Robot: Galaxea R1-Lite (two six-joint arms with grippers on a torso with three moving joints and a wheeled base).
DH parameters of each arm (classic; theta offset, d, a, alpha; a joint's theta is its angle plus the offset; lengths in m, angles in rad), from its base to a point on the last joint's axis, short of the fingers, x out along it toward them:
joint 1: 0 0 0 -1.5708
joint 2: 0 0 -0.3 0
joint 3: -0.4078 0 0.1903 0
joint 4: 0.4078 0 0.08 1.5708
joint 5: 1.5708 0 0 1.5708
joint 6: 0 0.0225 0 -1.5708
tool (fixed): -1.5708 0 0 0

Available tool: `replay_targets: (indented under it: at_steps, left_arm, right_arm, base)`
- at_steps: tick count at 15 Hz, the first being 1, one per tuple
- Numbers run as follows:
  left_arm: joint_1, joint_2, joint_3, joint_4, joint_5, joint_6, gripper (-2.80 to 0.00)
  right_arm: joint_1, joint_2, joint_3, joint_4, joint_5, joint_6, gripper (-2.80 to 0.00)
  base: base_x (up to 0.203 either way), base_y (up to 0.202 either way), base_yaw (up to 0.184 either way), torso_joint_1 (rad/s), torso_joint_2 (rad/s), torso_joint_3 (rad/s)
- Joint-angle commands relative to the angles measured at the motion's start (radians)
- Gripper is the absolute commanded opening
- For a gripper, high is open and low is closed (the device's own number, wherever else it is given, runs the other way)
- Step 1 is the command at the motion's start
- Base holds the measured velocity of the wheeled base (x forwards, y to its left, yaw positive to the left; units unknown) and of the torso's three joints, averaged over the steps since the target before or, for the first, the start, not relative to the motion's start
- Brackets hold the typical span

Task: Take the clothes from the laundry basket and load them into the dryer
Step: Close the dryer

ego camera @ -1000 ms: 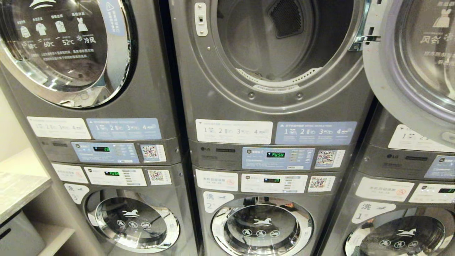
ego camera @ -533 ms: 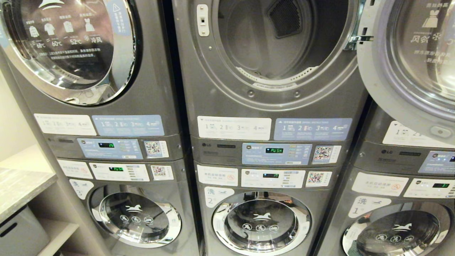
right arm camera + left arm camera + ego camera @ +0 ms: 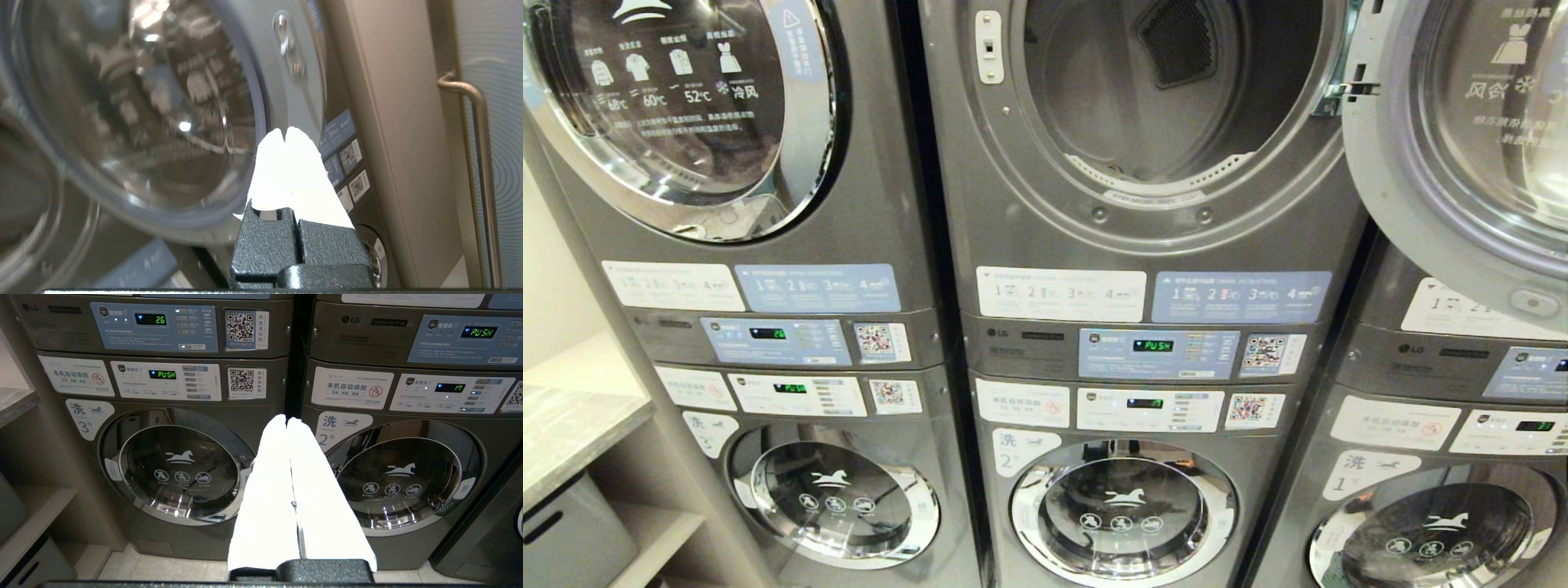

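Observation:
The dryer (image 3: pixel 1029 237) is the middle upper machine, its green PUSH display (image 3: pixel 1153 345) lit. Its drum (image 3: pixel 1160 90) stands exposed and looks empty. Its chrome-rimmed glass door (image 3: pixel 1462 147) hangs swung out to the right. The clothes and the laundry basket are out of view. Neither gripper shows in the head view. My left gripper (image 3: pixel 286 419) is shut and empty, pointing at the gap between two lower washers. My right gripper (image 3: pixel 284 131) is shut and empty, close beside the open door's glass (image 3: pixel 135 114).
A like dryer (image 3: pixel 686 106) with its door closed stands on the left. Horse-logo washers (image 3: pixel 1123 510) fill the row below. A counter (image 3: pixel 572 433) with a grey bin (image 3: pixel 564 539) under it is at far left. A metal handle (image 3: pixel 470 94) shows beyond the right gripper.
The whole head picture has shifted slightly, so the camera moved a little. The machines and the open door have stayed as they were.

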Motion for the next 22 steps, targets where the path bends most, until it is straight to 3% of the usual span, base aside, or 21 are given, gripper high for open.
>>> replay_targets:
  at_steps: [1,3,6,8,9,13,16,19,22]
  left_arm:
    - [0.0,0.001,0.0,0.001,0.0,0.0,-2.8]
    - [0.0,0.0,0.0,0.0,0.0,0.0,-2.8]
    - [0.0,0.0,0.0,0.0,0.0,0.0,-2.8]
    - [0.0,0.0,0.0,0.0,0.0,0.0,-2.8]
    - [0.0,0.0,0.0,0.001,0.0,0.0,-2.8]
    - [0.0,0.0,0.0,0.0,0.0,0.0,-2.8]
    - [0.0,0.0,0.0,0.001,0.0,0.0,-2.8]
    - [0.0,0.0,0.0,0.0,0.0,0.0,-2.8]
    - [0.0,0.0,0.0,0.001,0.0,0.0,-2.8]
  right_arm:
    - [-0.012,0.141,-0.095,-0.003,-0.013,0.019,-2.8]
    - [-0.165,0.152,-0.125,-0.005,0.118,0.051,-2.8]
    - [-0.614,0.148,-0.112,0.025,0.447,0.171,-2.8]
    - [-0.794,0.144,-0.07,0.066,0.633,0.273,-2.8]
    - [-0.826,0.163,-0.022,0.079,0.667,0.307,-2.8]
    - [-0.838,0.311,0.029,0.087,0.559,0.435,-2.8]
    - [-0.924,0.41,0.05,-0.014,0.561,0.443,-2.8]
    - [-1.053,0.435,0.126,-0.11,0.659,0.4,-2.8]
    - [-1.064,0.448,0.156,-0.194,0.743,0.368,-2.8]
  base:
    - [0.0,0.0,0.0,0.0,0.0,0.0]
    - [0.0,0.0,0.0,0.0,0.0,0.0]
    - [0.0,0.0,0.0,0.0,0.0,0.0]
    - [0.0,0.0,0.0,0.0,0.0,0.0]
    - [0.0,0.0,0.0,0.0,0.0,0.0]
    - [0.0,0.0,0.0,0.0,0.0,0.0]
    - [0.0,0.0,0.0,0.0,0.0,0.0]
    - [0.0,0.0,0.0,0.0,0.0,0.0]
    - [0.0,0.0,0.0,0.0,0.0,0.0]
